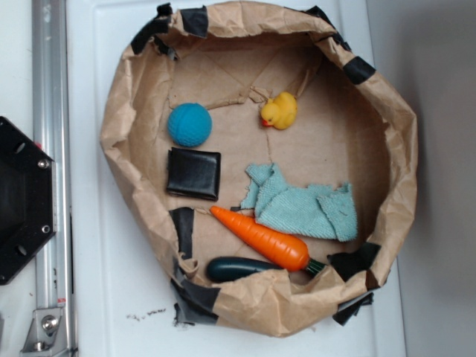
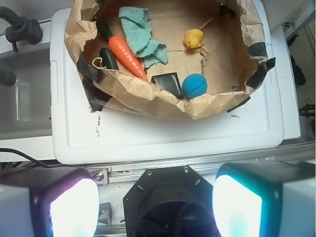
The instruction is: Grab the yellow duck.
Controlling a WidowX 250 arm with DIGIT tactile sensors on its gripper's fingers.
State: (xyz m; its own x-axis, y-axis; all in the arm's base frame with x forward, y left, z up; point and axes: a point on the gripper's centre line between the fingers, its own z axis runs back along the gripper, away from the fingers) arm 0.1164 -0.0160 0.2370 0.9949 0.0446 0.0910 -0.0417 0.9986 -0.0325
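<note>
The jaws are seen spread wide apart and empty in the wrist view, held well back from the paper bag, over the robot's base. The yellow duck is found inside the bag, on its flat floor near the far folded wall, with bare paper left all around it. A teal ball lies apart from the duck, with a black square just beside the ball. A blue cloth and a carrot are set nearer the bag's opposite rim. The bag rests on a white surface.
</note>
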